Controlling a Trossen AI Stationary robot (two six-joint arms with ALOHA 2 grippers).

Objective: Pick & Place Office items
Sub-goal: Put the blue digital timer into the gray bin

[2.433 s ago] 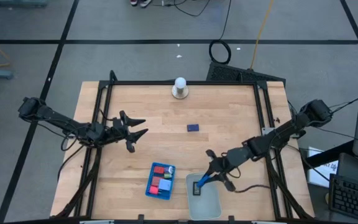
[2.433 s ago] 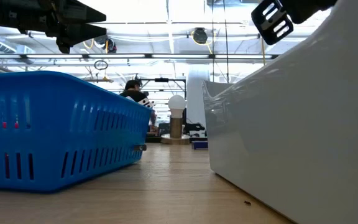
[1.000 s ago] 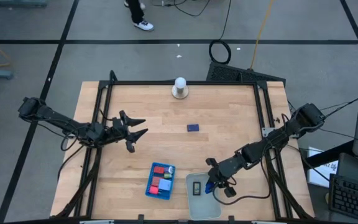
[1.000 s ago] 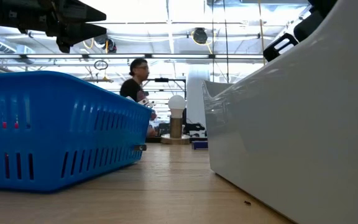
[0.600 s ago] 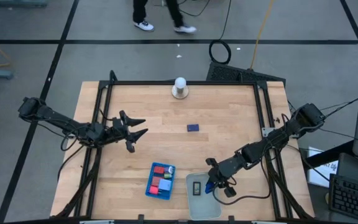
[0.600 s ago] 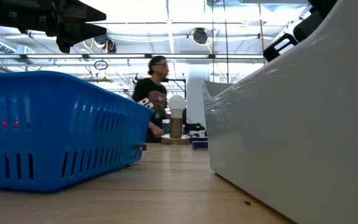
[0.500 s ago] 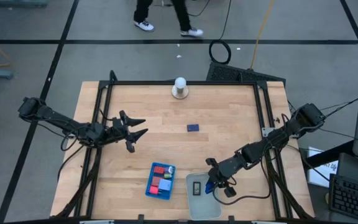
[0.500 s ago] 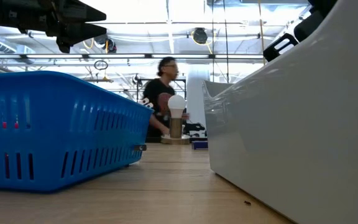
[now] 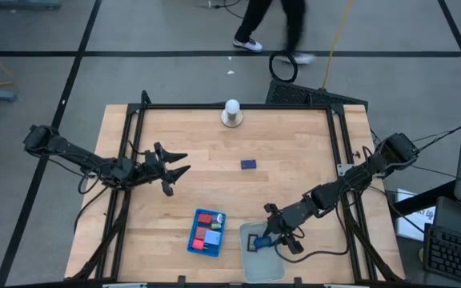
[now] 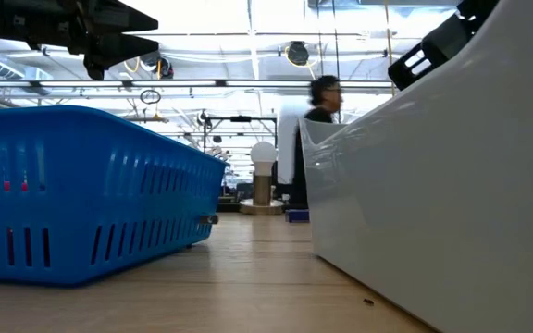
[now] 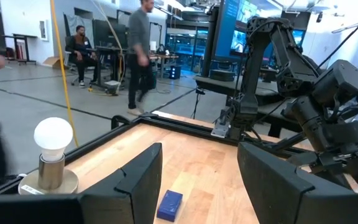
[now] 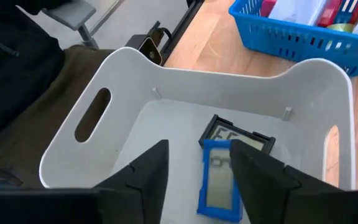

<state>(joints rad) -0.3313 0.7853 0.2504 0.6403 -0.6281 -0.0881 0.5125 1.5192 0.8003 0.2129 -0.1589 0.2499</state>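
High view – right hand: the right hand hovers over the white tray at the counter's near edge; its fingers look parted, though how far is hard to tell here.
High view – left hand: the left hand waits mid-air at the counter's left side, half open and empty.
High view – other items: a dark blue block lies alone mid-counter; red and blue pieces sit in the blue basket.
Low view: basket and tray walls hide their contents.
Right wrist view: the blue rectangle lies between the parted fingers, apparently let go, partly over a black display piece in the tray.
Doing it well: lift straight up – fingers clear of the rim.
Writing: the display shows faint digits, unreadable.
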